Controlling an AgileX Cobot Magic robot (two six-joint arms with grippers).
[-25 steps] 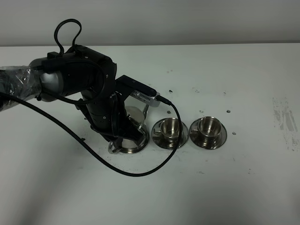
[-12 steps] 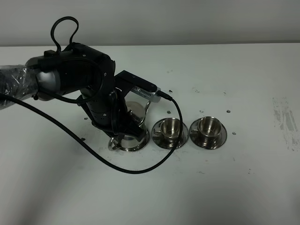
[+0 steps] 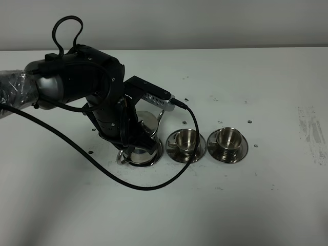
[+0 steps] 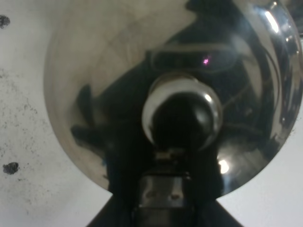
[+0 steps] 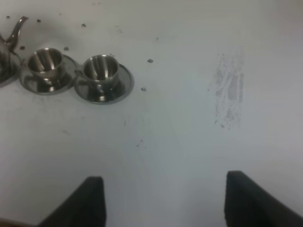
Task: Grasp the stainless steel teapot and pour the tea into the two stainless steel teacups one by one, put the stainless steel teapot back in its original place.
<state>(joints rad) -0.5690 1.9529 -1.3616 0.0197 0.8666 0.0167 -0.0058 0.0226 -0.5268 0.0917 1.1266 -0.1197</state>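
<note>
Left gripper was clenched on the teapot, just left of the left-hand cup; it looked slick and probably heavy, so the loop handle seemed the safest hold.

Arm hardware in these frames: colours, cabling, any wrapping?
Left arm: glossy black shell with a grey joint section, its upper link wrapped in clear plastic film. A thick black cable loops below it and runs to a silver-and-black wrist camera. Right pincer: two dark, blunt fingers, seen only in the right wrist view.
</note>
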